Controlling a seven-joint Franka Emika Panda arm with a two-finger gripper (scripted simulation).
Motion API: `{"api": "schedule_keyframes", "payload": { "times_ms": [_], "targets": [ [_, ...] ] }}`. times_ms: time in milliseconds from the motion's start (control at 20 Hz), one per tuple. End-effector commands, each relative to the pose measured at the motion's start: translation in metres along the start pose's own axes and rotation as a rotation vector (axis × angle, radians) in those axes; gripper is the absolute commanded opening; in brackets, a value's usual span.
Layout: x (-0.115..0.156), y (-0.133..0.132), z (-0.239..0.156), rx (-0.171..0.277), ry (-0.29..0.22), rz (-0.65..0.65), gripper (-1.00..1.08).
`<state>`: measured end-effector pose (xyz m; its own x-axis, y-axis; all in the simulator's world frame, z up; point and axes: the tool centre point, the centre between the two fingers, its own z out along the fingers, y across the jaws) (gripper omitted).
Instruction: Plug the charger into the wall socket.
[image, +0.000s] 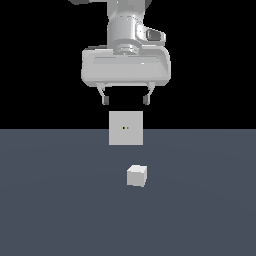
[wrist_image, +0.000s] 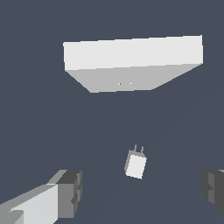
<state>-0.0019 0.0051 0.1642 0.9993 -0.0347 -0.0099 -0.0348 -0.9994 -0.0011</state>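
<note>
The charger (image: 136, 175) is a small, plain off-white cube lying on the dark grey-blue bench (image: 50, 200), free of any contact with the arm. In the wrist view the charger (wrist_image: 136, 165) shows two short thin prongs projecting from one face; these prongs point roughly toward the wall socket (wrist_image: 131, 65), with a slight skew, so the body does not sit square to the panel. Its body is near cubic; the long axis, taken through the prongs, runs along the bench surface toward the socket. The wall socket (image: 126, 128) is a flat white square panel held upright above the bench, with two tiny dark and yellowish holes at its centre. The charger sits in front of the socket, near it but clearly apart, and slightly toward the exterior view's right of the panel's centre. The gripper (image: 126, 100) hangs above the socket and the charger, well clear of both. Its jaws are spread wide with nothing between them; in the wrist view the fingers (wrist_image: 70, 192) stand to either side of the charger, well apart from it.
</note>
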Motion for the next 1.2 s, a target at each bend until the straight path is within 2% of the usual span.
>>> {"api": "schedule_keyframes", "payload": {
  "times_ms": [0,550,1150],
  "targets": [
    [0.000,0.000,0.000,0.000,0.000,0.000,1.00],
    [-0.006,0.002,0.007,-0.004,0.036,0.020,1.00],
    [-0.026,0.010,0.032,-0.016,0.153,0.087,1.00]
  ]
}}
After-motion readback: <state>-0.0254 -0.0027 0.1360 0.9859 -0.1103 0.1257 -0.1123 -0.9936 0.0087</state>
